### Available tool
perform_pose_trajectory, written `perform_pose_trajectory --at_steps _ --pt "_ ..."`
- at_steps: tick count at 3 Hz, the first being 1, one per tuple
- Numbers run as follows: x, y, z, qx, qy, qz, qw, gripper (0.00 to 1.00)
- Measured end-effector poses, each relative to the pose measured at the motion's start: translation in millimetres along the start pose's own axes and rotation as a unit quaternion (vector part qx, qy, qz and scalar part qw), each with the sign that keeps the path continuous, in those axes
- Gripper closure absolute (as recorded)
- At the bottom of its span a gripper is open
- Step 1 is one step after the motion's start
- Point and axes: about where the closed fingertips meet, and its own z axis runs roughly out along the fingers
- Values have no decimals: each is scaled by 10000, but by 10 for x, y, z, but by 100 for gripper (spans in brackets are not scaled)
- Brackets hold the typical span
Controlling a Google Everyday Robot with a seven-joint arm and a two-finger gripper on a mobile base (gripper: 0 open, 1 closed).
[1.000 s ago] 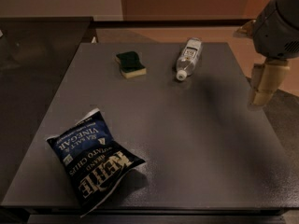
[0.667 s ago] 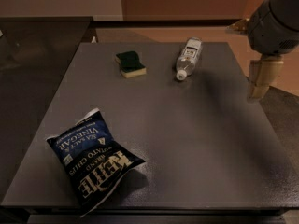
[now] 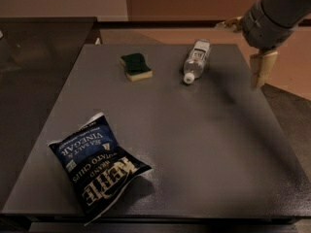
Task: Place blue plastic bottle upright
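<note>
One blue plastic bottle [image 3: 197, 58] lies on its side in the upper middle of the grey table [image 3: 204, 144], its white cap pointing down-frame. One green sponge [image 3: 136, 66] sits to its left and one chip bag [image 3: 97, 166] at lower left. The single gripper [image 3: 259, 71] hangs at upper right, apart from the bottle; it is fully open.

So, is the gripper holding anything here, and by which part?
Nothing is held. The gripper hangs at the right edge of the table, apart from the blue plastic bottle, which lies on its side.
</note>
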Motion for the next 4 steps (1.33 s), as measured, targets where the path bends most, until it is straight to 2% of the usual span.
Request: perform_pose_trajectory --at_steps 1,2,3,4 --pt "40 -222 223 14 61 -885 9961 0" --pt "69 -434 387 52 151 -1677 9857 0" --pt "64 -593 554 15 281 -2513 9675 0" --pt "50 -705 725 -165 374 -3194 9468 0"
